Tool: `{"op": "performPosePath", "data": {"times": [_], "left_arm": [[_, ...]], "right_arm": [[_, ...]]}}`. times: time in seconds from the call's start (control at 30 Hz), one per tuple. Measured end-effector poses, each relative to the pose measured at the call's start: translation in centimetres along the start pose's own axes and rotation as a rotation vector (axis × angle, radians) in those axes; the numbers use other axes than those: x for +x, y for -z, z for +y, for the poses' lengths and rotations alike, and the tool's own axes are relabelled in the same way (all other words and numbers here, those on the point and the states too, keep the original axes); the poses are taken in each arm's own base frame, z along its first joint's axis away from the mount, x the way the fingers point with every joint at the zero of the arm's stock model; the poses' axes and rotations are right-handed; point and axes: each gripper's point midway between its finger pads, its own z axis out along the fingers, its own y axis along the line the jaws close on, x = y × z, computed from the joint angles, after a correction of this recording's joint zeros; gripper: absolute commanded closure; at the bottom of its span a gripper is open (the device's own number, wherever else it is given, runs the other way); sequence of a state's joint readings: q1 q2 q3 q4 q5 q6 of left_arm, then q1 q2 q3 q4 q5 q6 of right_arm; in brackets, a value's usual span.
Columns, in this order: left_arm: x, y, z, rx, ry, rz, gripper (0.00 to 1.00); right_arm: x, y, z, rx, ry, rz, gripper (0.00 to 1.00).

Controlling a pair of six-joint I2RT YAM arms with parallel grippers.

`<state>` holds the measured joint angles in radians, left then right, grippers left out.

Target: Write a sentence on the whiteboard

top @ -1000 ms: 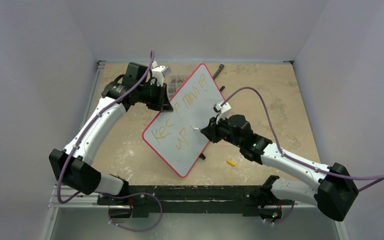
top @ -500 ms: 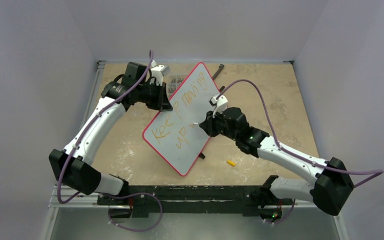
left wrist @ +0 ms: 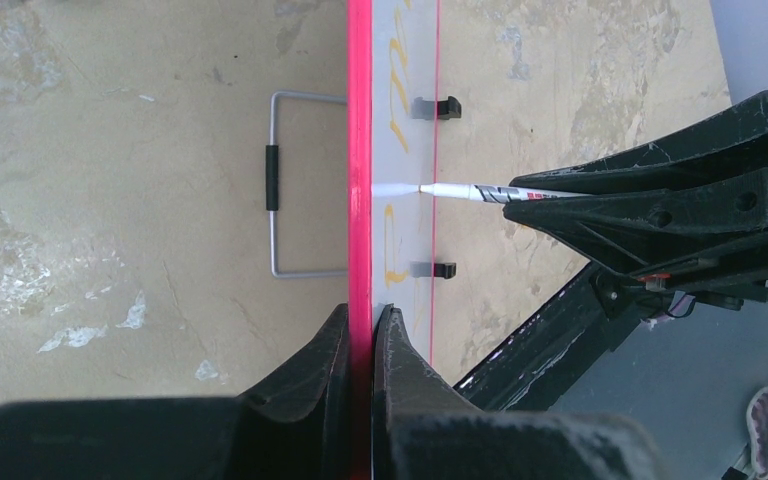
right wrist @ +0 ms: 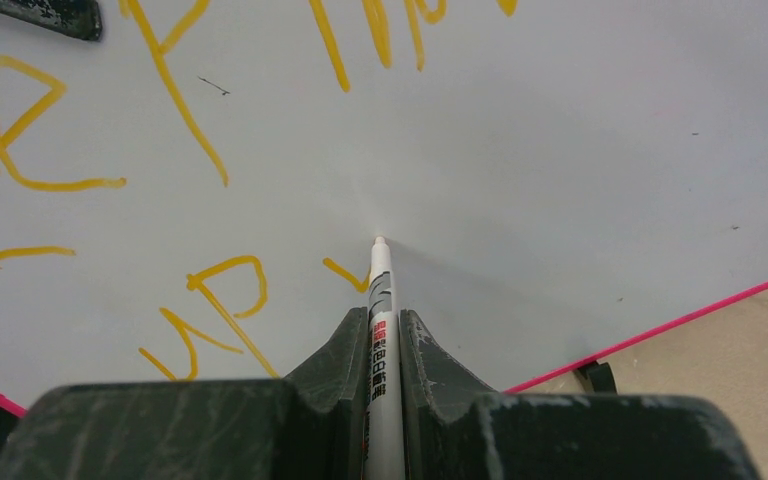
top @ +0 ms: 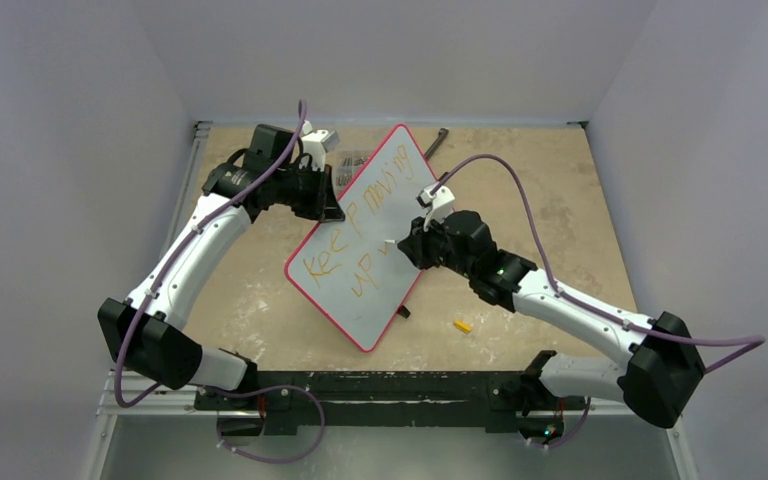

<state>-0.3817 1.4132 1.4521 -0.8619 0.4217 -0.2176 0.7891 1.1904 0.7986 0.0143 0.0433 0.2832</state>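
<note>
The red-framed whiteboard (top: 400,185) stands tilted mid-table. My left gripper (top: 332,208) is shut on its upper-left frame edge (left wrist: 360,200), the jaws pinching the red rim. The orange sentence (top: 385,195) reads "Keep moving" with "UP" and a short new stroke below (right wrist: 345,272). My right gripper (top: 407,250) is shut on a white marker pen (right wrist: 380,300). The pen's tip (right wrist: 379,241) touches the board just right of "UP"; it also shows edge-on in the left wrist view (left wrist: 450,190).
A small orange cap (top: 462,325) lies on the table right of the board's lower corner. A wire stand (left wrist: 290,180) sits behind the board. A dark tool (top: 440,140) lies near the back edge. The board's black feet (left wrist: 445,107) face the right arm.
My right gripper moved the pen up and slightly left along the board, drawing a short stroke after "UP". The left gripper and board have held still.
</note>
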Motion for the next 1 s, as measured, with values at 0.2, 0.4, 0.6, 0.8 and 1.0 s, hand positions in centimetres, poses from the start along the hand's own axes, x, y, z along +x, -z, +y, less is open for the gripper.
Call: {"op": "performPosePath", "data": {"times": [0.2, 0.4, 0.6, 0.8, 1.0], "left_arm": [[0.0, 0.0, 0.0, 0.002, 0.001, 0.0, 1.0], [0.0, 0.0, 0.0, 0.001, 0.001, 0.0, 1.0], [0.0, 0.0, 0.0, 0.0, 0.001, -0.001, 1.0], [0.0, 0.0, 0.0, -0.003, 0.003, -0.001, 1.0], [0.0, 0.0, 0.0, -0.002, 0.005, -0.001, 1.0]], "right_arm": [[1.6, 0.4, -0.6, 0.013, -0.006, 0.005, 1.0], [2.8, 0.6, -1.4, 0.034, -0.012, 0.028, 1.0], [2.6, 0.3, -1.5, 0.04, -0.009, 0.033, 1.0], [0.3, -0.4, -1.6, 0.06, 0.014, 0.016, 1.0], [-3.6, -1.1, -1.0, 0.058, 0.039, -0.046, 1.0]]}}
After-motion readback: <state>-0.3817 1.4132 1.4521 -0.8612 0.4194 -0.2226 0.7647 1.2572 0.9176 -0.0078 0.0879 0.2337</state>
